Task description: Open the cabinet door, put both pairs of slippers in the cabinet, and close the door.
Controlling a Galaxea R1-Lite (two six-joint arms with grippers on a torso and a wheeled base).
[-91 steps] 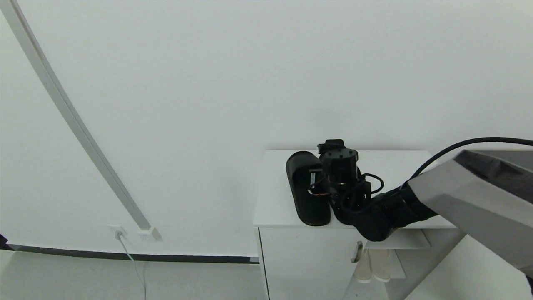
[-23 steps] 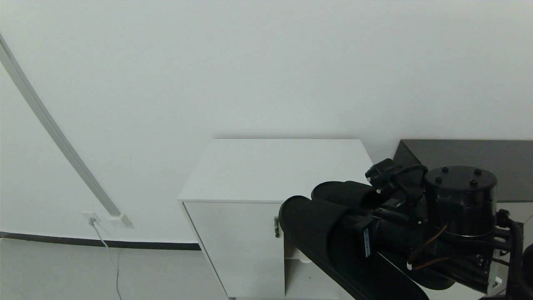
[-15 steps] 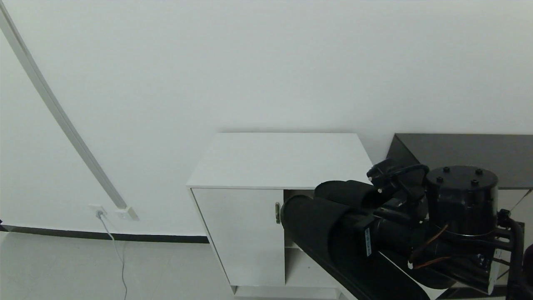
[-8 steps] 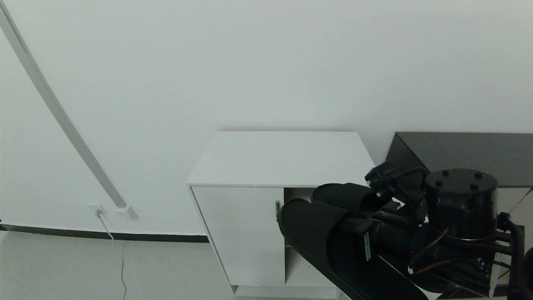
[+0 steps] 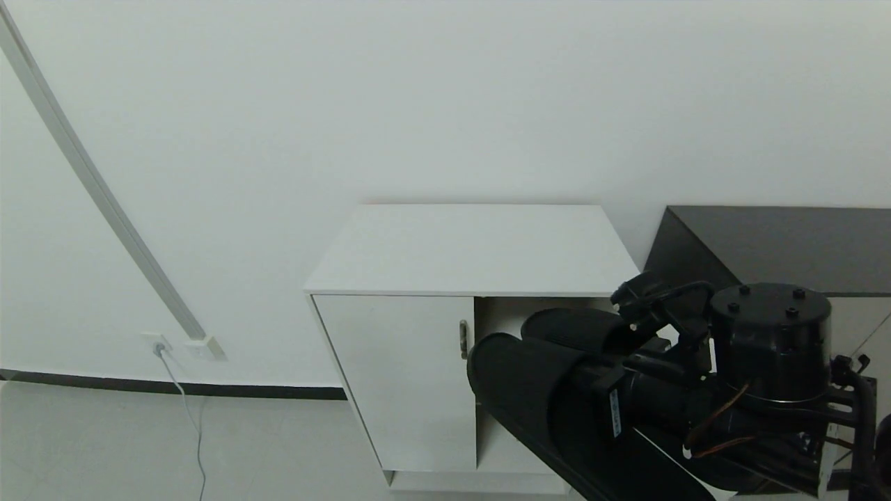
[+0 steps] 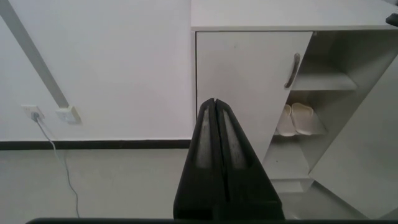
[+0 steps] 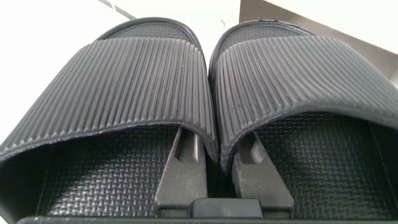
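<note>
1. Nearest, at the right, the right gripper [image 7: 214, 146] has one of its fingers [image 7: 181, 168] inside each of the black slippers [image 5: 529, 390]. They pinch the two adjoining inner walls together, so the pair is gripped side by side.
2. The pair hangs just in front of the open right half of the cabinet [image 5: 473, 247], toes pointing toward it.
3. The left gripper [image 6: 214, 107] has its fingers pressed flat together with nothing between them, and it faces the cabinet front from the near side.
4. The cabinet's left door [image 5: 397, 376] is shut, with a metal handle [image 5: 463, 339] at its right edge. The right door [image 6: 367, 149] stands swung out toward the near side.
5. Inside the open half, under a shelf [image 6: 320, 81], a pair of cream slippers [image 6: 295, 119] sits side by side on the lower shelf.
6. Farther off to the left, the wall carries slanting trunking [image 5: 90, 174] and an outlet [image 5: 156, 343], from which a cable [image 5: 191, 424] drops to the floor.
7. A dark surface [image 5: 779, 243] lies just right of the cabinet top.
</note>
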